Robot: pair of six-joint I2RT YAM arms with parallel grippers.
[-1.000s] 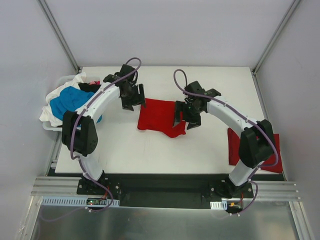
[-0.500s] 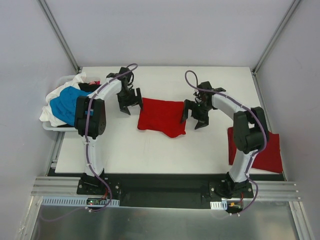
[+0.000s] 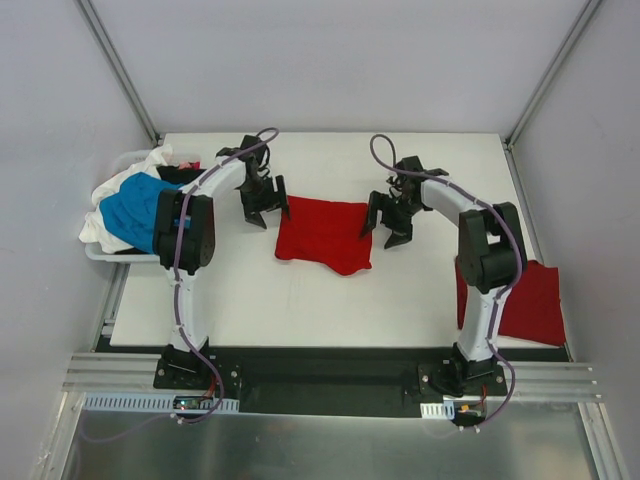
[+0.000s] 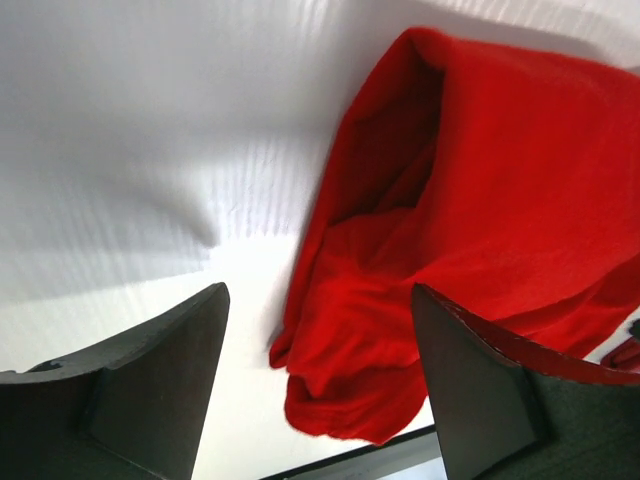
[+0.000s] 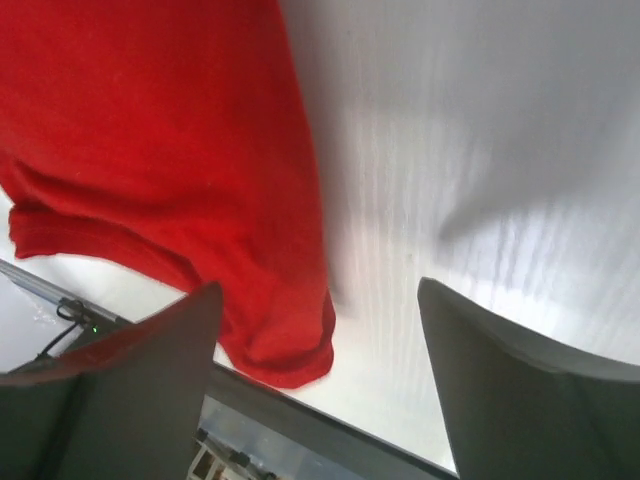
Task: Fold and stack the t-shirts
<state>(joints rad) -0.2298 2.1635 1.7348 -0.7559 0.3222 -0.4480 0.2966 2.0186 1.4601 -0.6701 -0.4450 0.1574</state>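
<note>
A red shirt [image 3: 322, 233] lies partly folded in the middle of the table [image 3: 250, 300]. The left gripper [image 3: 266, 213] at its 10 o'clock and the right gripper [image 3: 382, 230] at its 3 o'clock both stand wide open and hold nothing. One folded shirt [image 3: 530, 305] lies at 4 o'clock. A pile [image 3: 135, 205] at 9 o'clock is not yet folded.

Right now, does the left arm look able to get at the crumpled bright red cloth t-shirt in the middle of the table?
Probably yes. The left gripper hangs open right at that red t-shirt, at its left edge. The wrist view shows nothing between its fingers and the cloth.
</note>
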